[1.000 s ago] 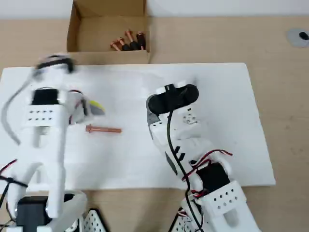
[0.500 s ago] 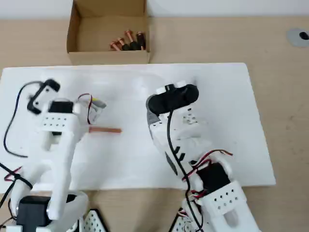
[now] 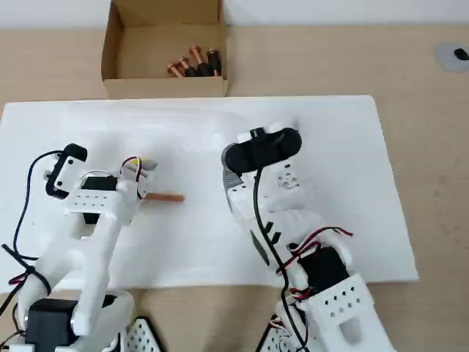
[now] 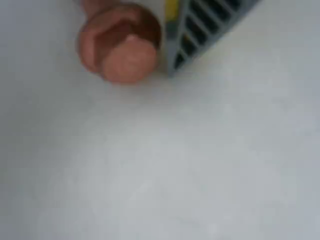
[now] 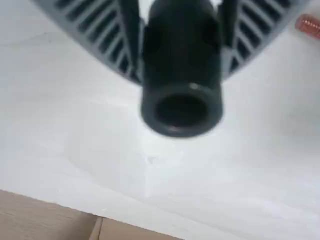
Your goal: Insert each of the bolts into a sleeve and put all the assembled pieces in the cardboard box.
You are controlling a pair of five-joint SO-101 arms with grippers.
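A copper bolt [image 3: 167, 196] lies on the white mat, and my left gripper [image 3: 141, 183] stands open over its head end. In the left wrist view the bolt head [image 4: 120, 45] rests on the mat right beside one ribbed grey finger [image 4: 200, 30]. At the mat's middle my right gripper [image 3: 234, 183] is shut on a black sleeve [image 5: 181, 107], which sits between its two ribbed fingers with the open bore facing the camera. The bolt's far tip [image 5: 309, 25] shows off to one side there. The cardboard box [image 3: 110, 55] stands beyond the mat.
Several assembled copper-and-black pieces [image 3: 194, 64] lie in the box's right half. The white mat [image 3: 330, 147] covers most of the wooden table. A small grey disc [image 3: 453, 55] sits at the far right.
My left arm has swung back towards the table's front and brought its gripper down onto the bolt's head end. The bolt and the right arm have stayed in place.
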